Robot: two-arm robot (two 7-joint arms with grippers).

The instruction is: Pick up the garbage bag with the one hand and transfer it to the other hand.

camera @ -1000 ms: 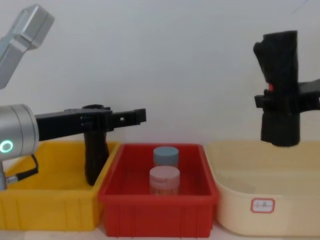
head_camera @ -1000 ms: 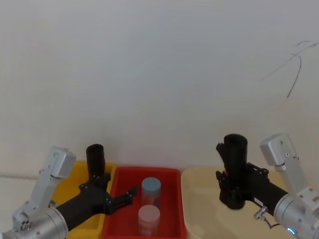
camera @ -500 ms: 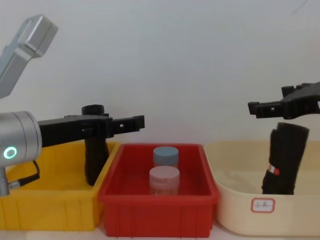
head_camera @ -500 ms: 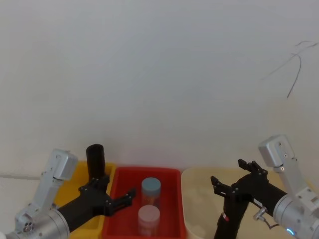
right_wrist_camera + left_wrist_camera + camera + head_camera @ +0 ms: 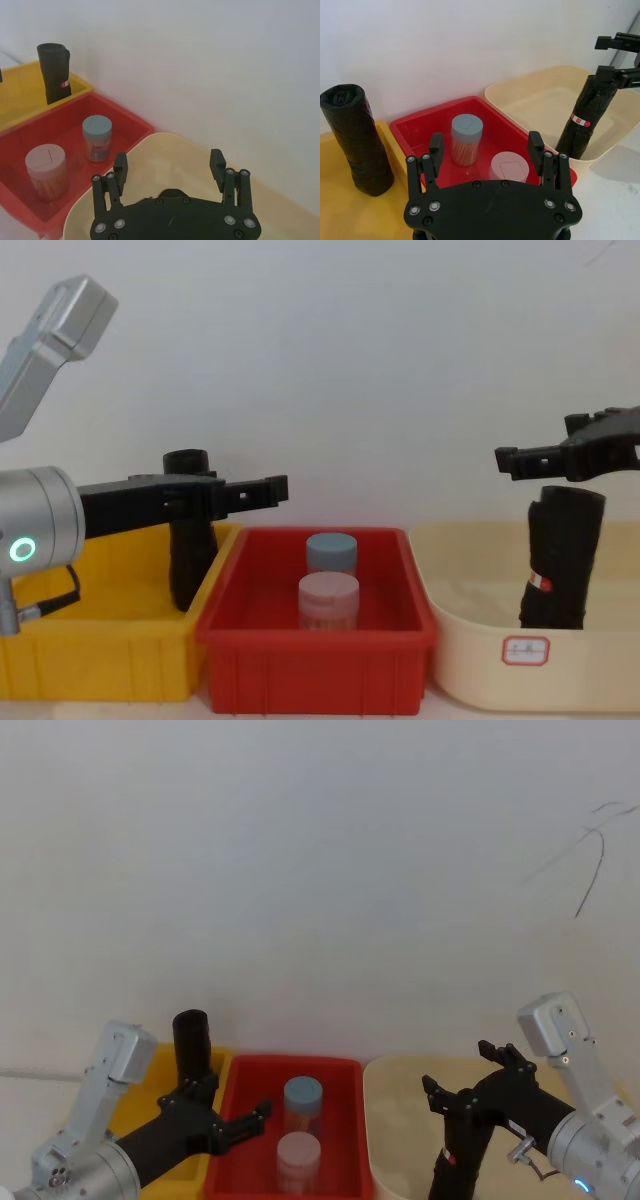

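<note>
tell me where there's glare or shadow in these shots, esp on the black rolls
Left wrist view: soft sheen on the wrinkled black roll in the yellow bin; the cream bin casts a grey shadow on the table. Chest view: even light, the left arm's green ring glows, and the garbage bag under the open right claw reads as a flat dark shape.

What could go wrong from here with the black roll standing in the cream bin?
1. The garbage bag stands tilted in the cream bin, and the open right gripper hangs just above its top. A careless move could clip the bag and topple it.
2. The open left gripper hovers near the other black roll in the yellow bin. It might knock that roll over when it moves.
</note>
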